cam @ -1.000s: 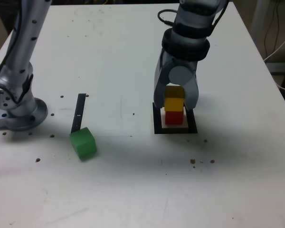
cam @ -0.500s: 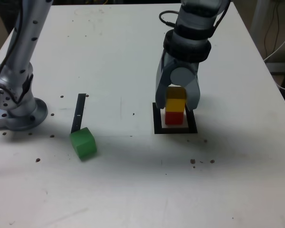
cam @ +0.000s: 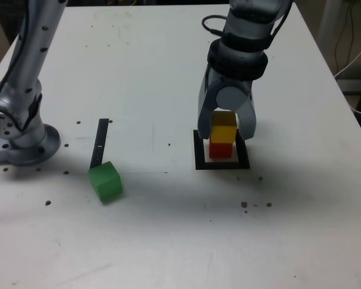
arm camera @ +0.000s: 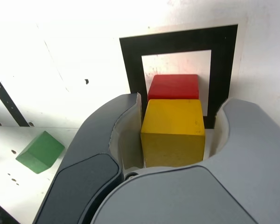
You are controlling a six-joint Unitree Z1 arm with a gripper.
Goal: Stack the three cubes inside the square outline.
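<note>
The yellow cube [cam: 223, 129] sits on top of the red cube [cam: 221, 149], and both stand inside the square outline [cam: 201, 164]. My gripper [cam: 225, 133] hangs straight over the stack with a finger on each side of the yellow cube. In the wrist view the yellow cube [arm camera: 173, 128] lies between my fingers [arm camera: 107, 135], and a narrow gap shows between it and one of them, so the gripper [arm camera: 182, 105] is open. Beyond it are the red cube [arm camera: 173, 87] and the square outline [arm camera: 177, 42]. The green cube [cam: 105, 180] [arm camera: 40, 151] lies alone on the table, towards the exterior view's left.
A narrow black strip [cam: 100, 143] lies flat just behind the green cube. The arm's grey base [cam: 18, 132] stands at the exterior view's left edge. Small dark specks dot the white table [cam: 168, 241]. Its right edge is near, with cables beyond.
My fingers have eased apart from the yellow cube, which stays on the red one. The arm has shifted only slightly. The green cube has not moved.
</note>
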